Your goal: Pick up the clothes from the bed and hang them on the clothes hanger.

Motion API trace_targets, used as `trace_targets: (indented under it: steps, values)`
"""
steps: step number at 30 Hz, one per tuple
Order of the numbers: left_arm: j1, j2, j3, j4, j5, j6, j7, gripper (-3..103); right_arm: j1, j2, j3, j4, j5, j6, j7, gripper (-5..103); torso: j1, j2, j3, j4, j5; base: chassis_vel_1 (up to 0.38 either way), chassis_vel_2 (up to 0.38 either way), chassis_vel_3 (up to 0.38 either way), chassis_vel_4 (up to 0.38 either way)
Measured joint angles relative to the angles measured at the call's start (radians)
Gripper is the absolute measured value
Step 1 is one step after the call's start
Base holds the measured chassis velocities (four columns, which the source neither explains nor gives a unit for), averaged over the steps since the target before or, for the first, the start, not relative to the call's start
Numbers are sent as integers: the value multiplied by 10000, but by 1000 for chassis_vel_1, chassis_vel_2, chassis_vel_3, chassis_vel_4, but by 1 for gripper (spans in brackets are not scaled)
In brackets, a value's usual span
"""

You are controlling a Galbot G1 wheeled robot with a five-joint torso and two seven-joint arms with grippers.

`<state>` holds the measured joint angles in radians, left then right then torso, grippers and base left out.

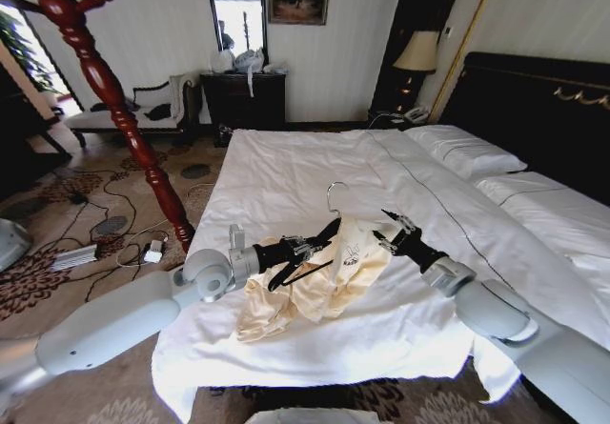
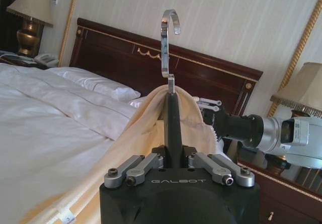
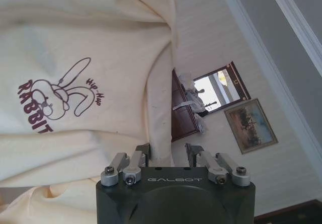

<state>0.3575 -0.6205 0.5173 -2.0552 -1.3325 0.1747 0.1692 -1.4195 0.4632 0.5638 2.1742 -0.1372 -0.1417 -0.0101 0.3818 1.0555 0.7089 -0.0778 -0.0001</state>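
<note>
The clothes hanger [image 1: 329, 222] is thin and black with a silver hook [image 2: 168, 38], held above the bed [image 1: 286, 162]. My left gripper [image 1: 303, 251] is shut on its black stem [image 2: 174, 128]. The clothes [image 1: 319, 286], a cream garment with a dark rabbit print [image 3: 55, 95], drape over the hanger and trail down onto the white duvet. My right gripper [image 1: 389, 231] is at the garment's right side, open. In the right wrist view the cloth's edge [image 3: 160, 108] runs down between that gripper's [image 3: 167, 151] fingers.
A tall red-brown wooden coat stand [image 1: 114, 100] rises left of the bed. Cables and a power strip [image 1: 74, 255] lie on the carpet beside it. The black headboard [image 1: 534, 110], pillows [image 1: 467, 150] and a lamp [image 1: 416, 54] are at the right and back.
</note>
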Motion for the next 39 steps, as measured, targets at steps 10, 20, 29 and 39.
trace_targets:
  steps: [10, 20, 29, 39]
  values:
    - [-145, -27, 180, -160, -51, 73, -162, 15, 45, 33, -231, -109, -972, 207, -288, 18, 0, 0, 0, 0, 0, 0, 0, 0, 0]
    - [-26, 24, 8, -408, -60, 228, -796, 13, -81, 183, -110, -165, -1147, 313, -266, 18, 0, 0, 0, -2, 0, 0, 0, 0, 0]
    - [1194, 990, -1117, -1033, -80, 492, -871, 44, -146, 304, 13, -339, -1288, 430, -133, 18, 0, 0, 0, 0, 0, 0, 0, 0, 0]
    - [5175, 2630, -5407, -2150, 64, 358, -699, 88, -435, 410, 292, -516, -1399, 588, -49, 18, -1, 0, -1, 7, 2, 0, 0, 0, 0]
